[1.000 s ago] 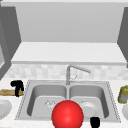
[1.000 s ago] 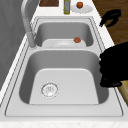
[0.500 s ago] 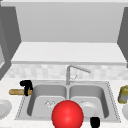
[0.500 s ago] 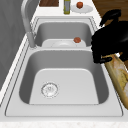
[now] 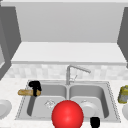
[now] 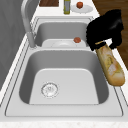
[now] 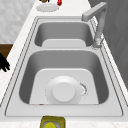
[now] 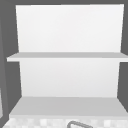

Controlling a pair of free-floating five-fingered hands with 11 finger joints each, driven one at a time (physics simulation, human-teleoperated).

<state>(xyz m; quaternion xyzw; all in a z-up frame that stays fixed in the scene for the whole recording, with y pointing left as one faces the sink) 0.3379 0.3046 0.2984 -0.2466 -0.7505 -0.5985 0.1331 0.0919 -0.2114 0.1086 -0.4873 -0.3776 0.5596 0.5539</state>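
At the sink's left rim, left hand has fingers curled round one end of the baguette, so the loaf hangs level over the basin edge; right hand idles near, fingers unclear.

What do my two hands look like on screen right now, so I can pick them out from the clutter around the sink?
Both are plain matte black, human-shaped, with no arm, wrist sleeve, cable or marking attached. The left hand reads as a dark rounded silhouette at the sink's left rim; in the left side view it is a bulky black shape with thick fingers. The right hand is a small black blob at the front edge.
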